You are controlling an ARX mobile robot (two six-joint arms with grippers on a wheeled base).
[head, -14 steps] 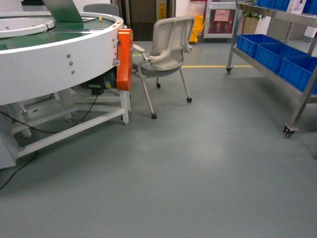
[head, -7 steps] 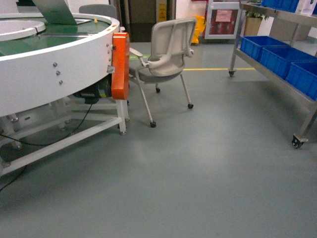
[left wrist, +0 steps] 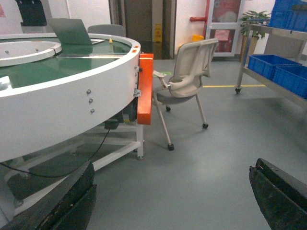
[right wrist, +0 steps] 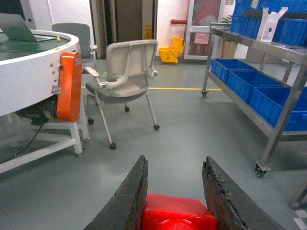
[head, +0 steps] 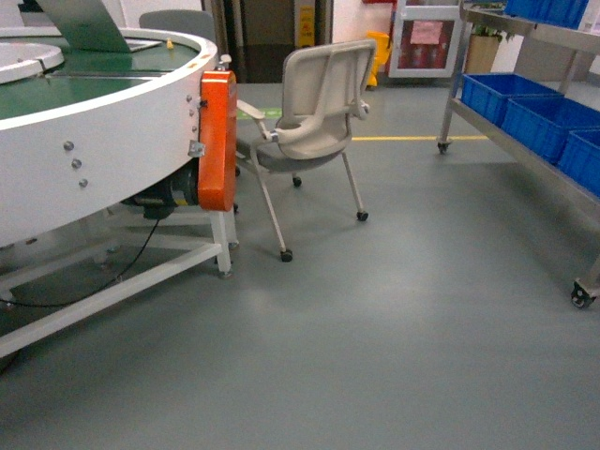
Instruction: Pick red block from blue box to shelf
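The red block [right wrist: 176,215] sits clamped between the right gripper [right wrist: 173,191] jaws; the left gripper [left wrist: 170,201] hangs spread and empty. The head view has crept forward, with the shelf [head: 525,141] still at the right edge, so delivery likely waits on driving.

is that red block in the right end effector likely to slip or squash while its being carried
The red block looks like hard glossy plastic, so it probably won't squash. That shiny surface could be slippery, though the right end effector has a finger against each side, which should hold it. It looks small, so it is likely light. The left end effector is open and empty.
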